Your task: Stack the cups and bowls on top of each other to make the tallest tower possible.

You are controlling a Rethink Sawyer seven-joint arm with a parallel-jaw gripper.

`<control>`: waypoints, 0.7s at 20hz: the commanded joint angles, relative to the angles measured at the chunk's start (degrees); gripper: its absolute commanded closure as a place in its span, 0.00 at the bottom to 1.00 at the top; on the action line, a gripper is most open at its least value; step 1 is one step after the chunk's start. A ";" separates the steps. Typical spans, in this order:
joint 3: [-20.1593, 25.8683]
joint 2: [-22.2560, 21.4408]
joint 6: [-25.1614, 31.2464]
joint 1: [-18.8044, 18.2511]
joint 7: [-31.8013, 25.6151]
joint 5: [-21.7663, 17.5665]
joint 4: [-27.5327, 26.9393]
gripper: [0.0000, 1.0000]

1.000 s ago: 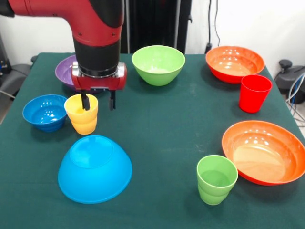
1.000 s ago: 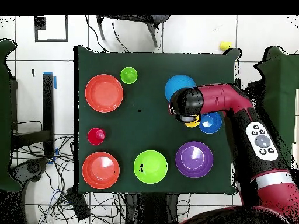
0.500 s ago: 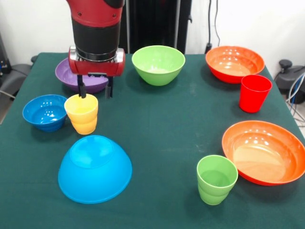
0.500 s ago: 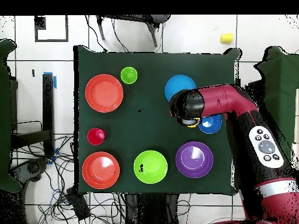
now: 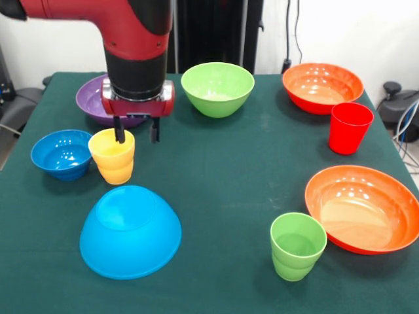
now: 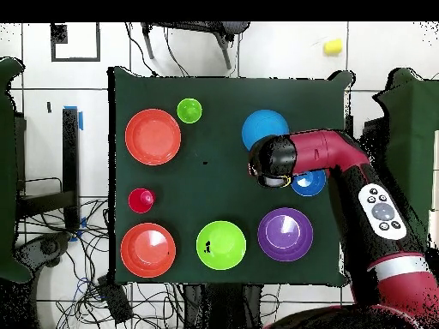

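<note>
My gripper [image 5: 137,134] is open and empty, just above and behind a yellow cup [image 5: 112,156] that stands upright on the table. One finger hangs at the cup's far rim and the other hangs beside the cup. The large light-blue bowl [image 5: 130,230] lies upside down in front of the cup, with nothing on it. The small dark blue bowl [image 5: 62,154] sits left of the cup. In the overhead view the arm [image 6: 273,158] hides the yellow cup, between the light-blue bowl [image 6: 260,125] and the dark blue bowl [image 6: 312,183]. Only one yellow cup shows on the table.
A purple bowl [image 5: 90,98] and a green bowl [image 5: 217,88] sit at the back. Two orange bowls [image 5: 322,86] [image 5: 363,208], a red cup [image 5: 349,127] and a green cup [image 5: 298,246] stand on the right. A small yellow object [image 6: 333,44] is on the floor off the table.
The gripper kept its height and shifted slightly back. The yellow object on the floor has moved.
</note>
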 commanded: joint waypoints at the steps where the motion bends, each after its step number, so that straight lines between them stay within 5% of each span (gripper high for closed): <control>1: -3.82 7.09 -1.42 2.47 -3.61 -3.14 -2.55 0.00; 14: -8.60 8.84 2.16 5.57 -2.62 -4.66 -4.94 0.00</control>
